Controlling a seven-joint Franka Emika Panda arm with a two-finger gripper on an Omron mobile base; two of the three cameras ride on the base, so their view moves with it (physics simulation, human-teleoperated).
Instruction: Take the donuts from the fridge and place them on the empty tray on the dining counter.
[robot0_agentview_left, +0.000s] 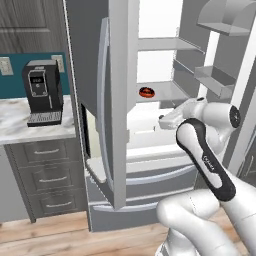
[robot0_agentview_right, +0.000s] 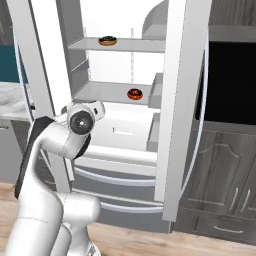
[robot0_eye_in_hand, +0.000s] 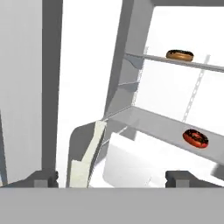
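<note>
The fridge (robot0_agentview_left: 118, 100) stands with both doors open, showing its white inside. A tan donut with dark sprinkled icing (robot0_eye_in_hand: 180, 55) lies on an upper shelf, also seen as the tan donut (robot0_agentview_right: 107, 40). One shelf lower lies the dark donut with red-orange icing (robot0_eye_in_hand: 195, 138), the same red-iced donut (robot0_agentview_left: 146, 91) (robot0_agentview_right: 134, 93). My gripper (robot0_eye_in_hand: 111, 178) is open, fingertips wide apart with nothing between them. It is in front of the fridge, below and left of both donuts, clear of the shelves. The tray and dining counter are out of view.
A black coffee machine (robot0_agentview_left: 42, 92) sits on a marble worktop (robot0_agentview_left: 20, 132) over grey drawers (robot0_agentview_left: 47, 175), left of the fridge. The open left door (robot0_agentview_right: 32, 75) and right door (robot0_agentview_right: 182, 100) flank the arm. Door bins (robot0_agentview_left: 220, 75) jut out. Dark cabinets (robot0_agentview_right: 225, 165) stand at right.
</note>
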